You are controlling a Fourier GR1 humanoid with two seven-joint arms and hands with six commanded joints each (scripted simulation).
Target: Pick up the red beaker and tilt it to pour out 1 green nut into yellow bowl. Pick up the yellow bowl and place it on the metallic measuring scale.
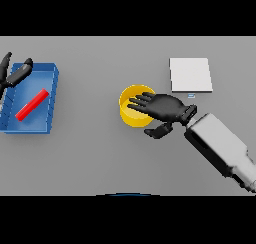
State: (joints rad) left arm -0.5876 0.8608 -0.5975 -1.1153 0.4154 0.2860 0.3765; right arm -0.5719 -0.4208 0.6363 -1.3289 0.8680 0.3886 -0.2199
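Yellow bowl (133, 108) mid grey worktop (90, 158), right hand (165, 108) above its right rim with fingers (139, 104) straight and released, metallic scale (190, 74) just beyond, red beaker (32, 104) lying in blue tray (50, 100), left hand (15, 74) relaxed at tray's far corner

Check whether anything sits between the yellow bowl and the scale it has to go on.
Nothing visible does. The yellow bowl, under the right hand, and the metallic scale up and to its right are separated only by bare grey table.
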